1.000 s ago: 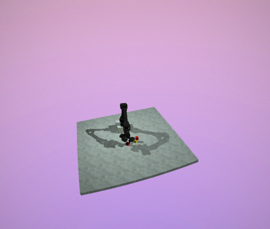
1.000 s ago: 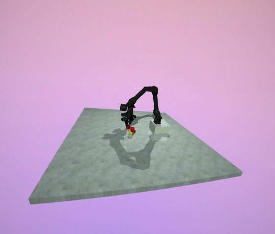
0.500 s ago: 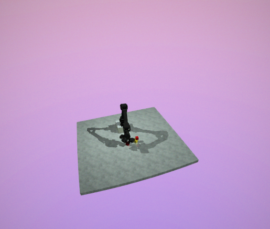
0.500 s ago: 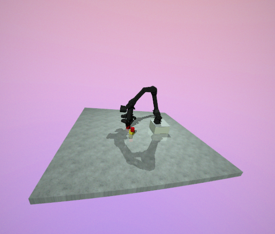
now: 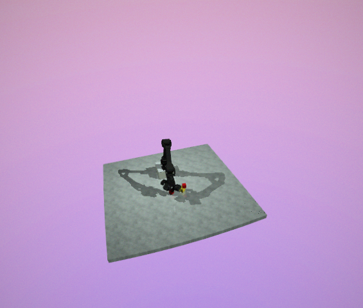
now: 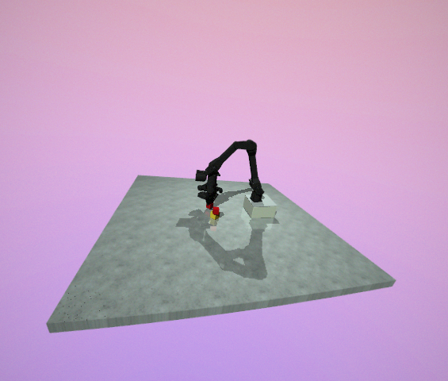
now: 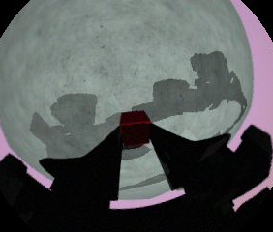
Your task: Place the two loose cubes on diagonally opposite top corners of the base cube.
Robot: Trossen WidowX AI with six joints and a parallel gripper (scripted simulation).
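My gripper [image 7: 135, 127] [image 6: 209, 205] points down and is shut on a red cube [image 7: 135, 130] [image 6: 208, 205] [image 5: 171, 192], which sits between the fingertips at table level or very close to it. The yellow base cube [image 5: 184, 190] [image 6: 214, 215] stands on the table beside the gripper. A second red cube [image 5: 184, 185] [image 6: 216, 210] rests on top of the yellow cube. Its exact corner is too small to tell. The yellow cube and the second red cube do not show in the wrist view.
The grey table slab [image 5: 148, 225] [image 6: 154, 266] carries everything. A pale box [image 6: 263, 210] [image 5: 161, 174] under the arm's base stands behind the cubes. The black arm [image 6: 226, 157] arches from it over to the gripper, and its shadows cross the slab.
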